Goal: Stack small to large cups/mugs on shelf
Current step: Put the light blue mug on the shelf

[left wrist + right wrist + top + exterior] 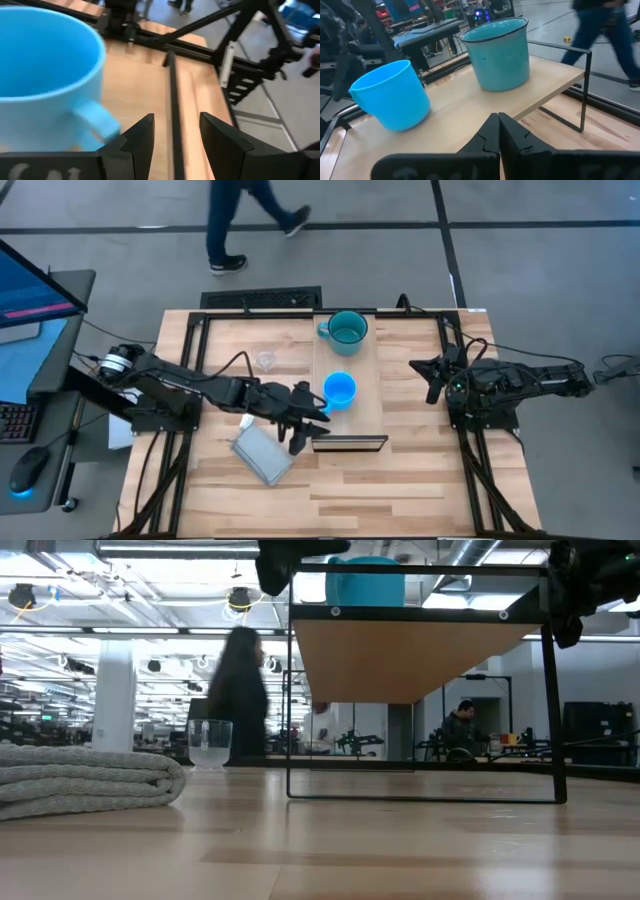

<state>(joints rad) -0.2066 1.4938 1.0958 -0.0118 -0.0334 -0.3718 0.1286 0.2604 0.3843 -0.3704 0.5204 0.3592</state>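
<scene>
The left claw (316, 417) sits open and empty beside the blue mug (340, 390) on the shelf (362, 370), while the right claw (430, 376) waits shut.

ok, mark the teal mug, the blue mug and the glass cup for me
teal mug (347, 328), high view, on the inside of its bowl.
blue mug (340, 389), high view, on the inside of its bowl.
glass cup (210, 743), low view, on its clear side wall.

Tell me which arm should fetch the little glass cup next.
Left, probably. The glass cup stands on the tabletop left of the shelf, on the left arm's side. The left gripper is open beside the blue mug; the right gripper is shut across the shelf.
</scene>
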